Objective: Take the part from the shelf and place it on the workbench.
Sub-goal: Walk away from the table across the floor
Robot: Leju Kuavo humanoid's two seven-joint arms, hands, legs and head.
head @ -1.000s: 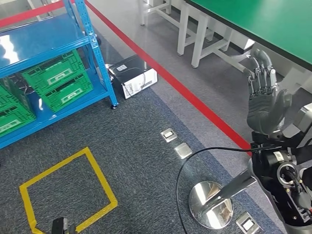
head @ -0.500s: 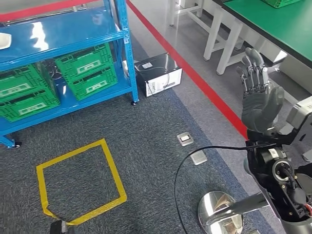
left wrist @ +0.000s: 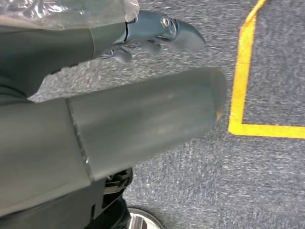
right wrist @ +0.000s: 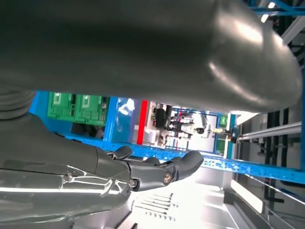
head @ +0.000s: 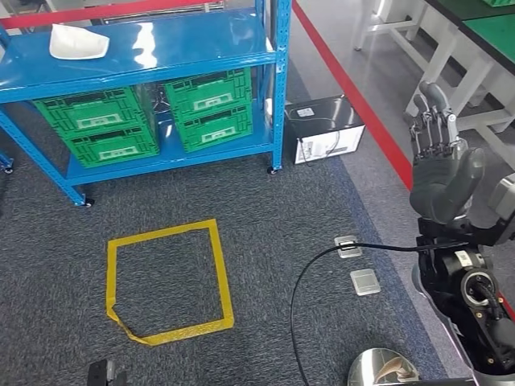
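White part [head: 77, 41] lies on top level of blue shelf [head: 182, 40], far from robot, untouched. Probably staged there for easy pickup from front. Yellow tape square [head: 168, 281] on carpet before shelf looks like standing mark. Green crates [head: 152, 117] stacked on lower level. Green surface [head: 495, 32] off to right, well apart from shelf. Right hand [head: 442, 165] raised upright, palm forward, fingers apart, holding nothing. Left hand [left wrist: 118, 119] hangs low over carpet, fingers extended, nothing in it.

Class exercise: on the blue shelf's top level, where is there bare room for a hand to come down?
The top level is bare from the white part across to the right-hand post. Below, green crates crowd the lower level.
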